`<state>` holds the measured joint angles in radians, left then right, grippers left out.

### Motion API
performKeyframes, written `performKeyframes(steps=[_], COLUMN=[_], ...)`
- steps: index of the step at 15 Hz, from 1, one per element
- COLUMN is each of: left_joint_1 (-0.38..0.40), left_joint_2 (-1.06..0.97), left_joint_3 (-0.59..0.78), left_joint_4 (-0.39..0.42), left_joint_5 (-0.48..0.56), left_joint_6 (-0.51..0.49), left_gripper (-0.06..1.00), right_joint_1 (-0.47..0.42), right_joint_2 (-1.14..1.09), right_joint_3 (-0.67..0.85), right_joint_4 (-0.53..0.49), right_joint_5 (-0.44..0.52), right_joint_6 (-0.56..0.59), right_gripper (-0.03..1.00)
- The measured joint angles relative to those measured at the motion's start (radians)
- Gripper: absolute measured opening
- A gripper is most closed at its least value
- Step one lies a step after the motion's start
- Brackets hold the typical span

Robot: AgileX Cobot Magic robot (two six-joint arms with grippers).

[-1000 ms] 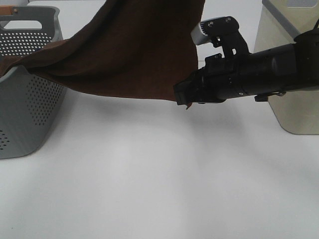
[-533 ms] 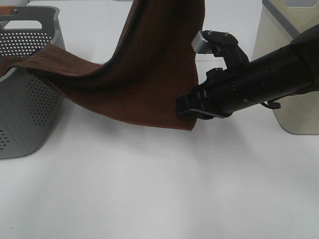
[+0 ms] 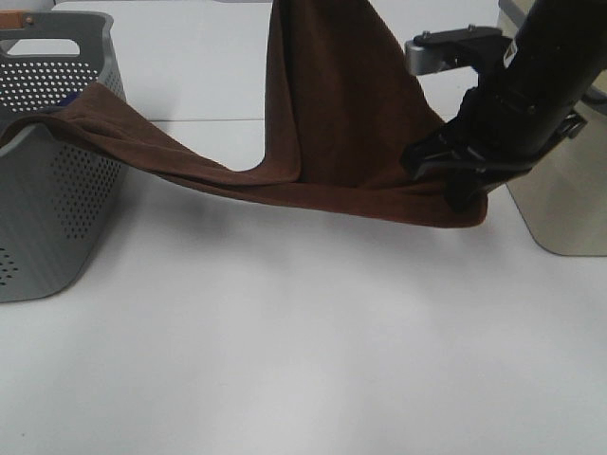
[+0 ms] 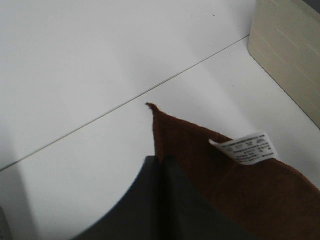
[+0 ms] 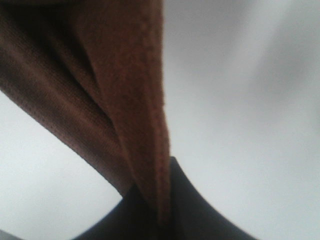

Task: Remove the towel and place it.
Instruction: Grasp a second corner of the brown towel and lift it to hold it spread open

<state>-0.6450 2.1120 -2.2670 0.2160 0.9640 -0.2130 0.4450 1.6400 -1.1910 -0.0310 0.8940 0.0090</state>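
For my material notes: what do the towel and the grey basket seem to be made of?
Towel: soft plush fabric, dark brown, matte; it drapes and folds, with a stitched hem. Basket: probably moulded plastic, grey, smooth; regular holes, rigid walls.

1 towel (image 3: 332, 142), 1 grey basket (image 3: 43, 213), 1 beige bin (image 3: 558, 220)

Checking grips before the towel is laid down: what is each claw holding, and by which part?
Both hold the towel: the left claw pinches the corner near the white tag, the right claw a hemmed edge.
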Motion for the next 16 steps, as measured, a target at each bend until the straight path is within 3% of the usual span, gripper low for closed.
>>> performKeyframes(steps=[4,7,12,16], left_joint_1=[0.098,0.167,0.249,0.269], left_joint_2=[0.029,0.015,-0.112,-0.159], left_joint_3=[0.0,0.0,0.0,-0.002], left_joint_4=[-0.216,-0.287,-0.324,-0.291], left_joint_5=[-0.137,-0.228,-0.398,-0.404], left_joint_6=[0.024,0.032,0.034,0.055], left_gripper=[0.0,0.0,0.0,0.0], right_joint_1=[0.0,0.0,-0.001,-0.001], right_joint_2=[-0.006,-0.006,-0.006,0.001], right_joint_3=[-0.236,-0.444,-0.714,-0.741], right_joint_4=[-0.185,-0.333,-0.375,-0.369], right_joint_5=[0.088,0.12,0.017,0.001], right_joint_6=[0.069,0.116,0.086,0.083], right_gripper=[0.0,0.0,0.0,0.0])
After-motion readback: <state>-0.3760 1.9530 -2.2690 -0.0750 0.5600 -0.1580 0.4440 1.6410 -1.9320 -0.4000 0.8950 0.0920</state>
